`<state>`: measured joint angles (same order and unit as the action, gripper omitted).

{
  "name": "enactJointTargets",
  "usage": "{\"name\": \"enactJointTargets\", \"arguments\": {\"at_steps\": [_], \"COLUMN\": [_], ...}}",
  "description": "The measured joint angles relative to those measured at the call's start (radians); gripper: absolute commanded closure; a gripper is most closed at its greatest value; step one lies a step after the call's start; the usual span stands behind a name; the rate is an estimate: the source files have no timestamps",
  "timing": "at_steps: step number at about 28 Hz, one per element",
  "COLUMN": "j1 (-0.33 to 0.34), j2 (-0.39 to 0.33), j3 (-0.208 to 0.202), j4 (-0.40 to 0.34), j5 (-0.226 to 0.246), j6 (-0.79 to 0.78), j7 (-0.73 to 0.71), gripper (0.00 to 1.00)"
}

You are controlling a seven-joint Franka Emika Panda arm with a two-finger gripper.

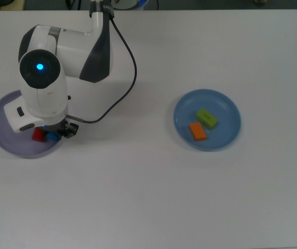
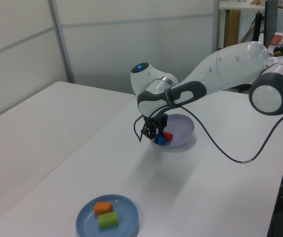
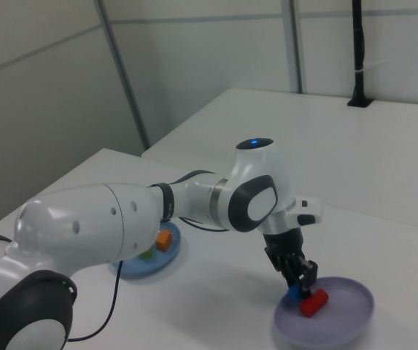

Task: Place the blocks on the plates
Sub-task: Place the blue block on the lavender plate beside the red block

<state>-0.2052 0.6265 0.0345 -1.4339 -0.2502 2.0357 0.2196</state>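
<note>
End effector (image 3: pixel 296 281) low over the lavender plate (image 3: pixel 347 321), at lower right of the right view, fingers clamped on the blue block (image 3: pixel 294 294). Same grip seen at centre of the left view (image 2: pixel 157 136), blue block (image 2: pixel 159 140) held just beside the red block (image 2: pixel 167 136). From the top view, end effector (image 1: pixel 55 134) mostly hidden under the white wrist at left of frame, only a sliver of the blue block (image 1: pixel 51 137) showing, with the red block (image 1: pixel 37 135) touching or nearly touching it on the top view's left.

Red block (image 3: pixel 314 303) lying flat inside the lavender plate, near its middle in the right view. Cannot tell whether the blue block touches the plate floor or hangs just above it.

Lavender plate (image 1: pixel 0 135) at far left of the top view, partly covered by the arm; at centre right of the left view (image 2: pixel 183 131).

Arm (image 2: pixel 215 69) reaching in from the upper right of the left view, blue light lit on its wrist joint, black cable (image 1: pixel 122 88) looping down from the arm to the end effector.

Well apart, blue plate (image 1: pixel 231 116) at centre right of the top view, holding the green block (image 1: pixel 207 119) and the orange block (image 1: pixel 198 131), just beside each other. Same plate (image 2: pixel 131 217) at bottom centre of the left view, and at centre left of the right view (image 3: pixel 132 271) half hidden behind the arm.

All on a white bench (image 1: pixel 148 197).
</note>
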Motion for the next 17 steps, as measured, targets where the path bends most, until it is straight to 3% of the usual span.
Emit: {"name": "enactJointTargets", "arguments": {"at_steps": [1, 3, 8, 17], "j1": [0.000, -0.002, -0.011, -0.038], "j2": [0.001, 0.002, 0.002, -0.004], "j3": [0.000, 0.000, -0.001, -0.001], "j4": [0.000, 0.000, 0.004, 0.008], "j5": [-0.001, -0.002, -0.002, -0.002], "j6": [0.000, 0.000, 0.000, 0.000], "j7": [0.000, 0.000, 0.000, -0.061], "gripper": [0.79, 0.59, 0.00, 0.00]}}
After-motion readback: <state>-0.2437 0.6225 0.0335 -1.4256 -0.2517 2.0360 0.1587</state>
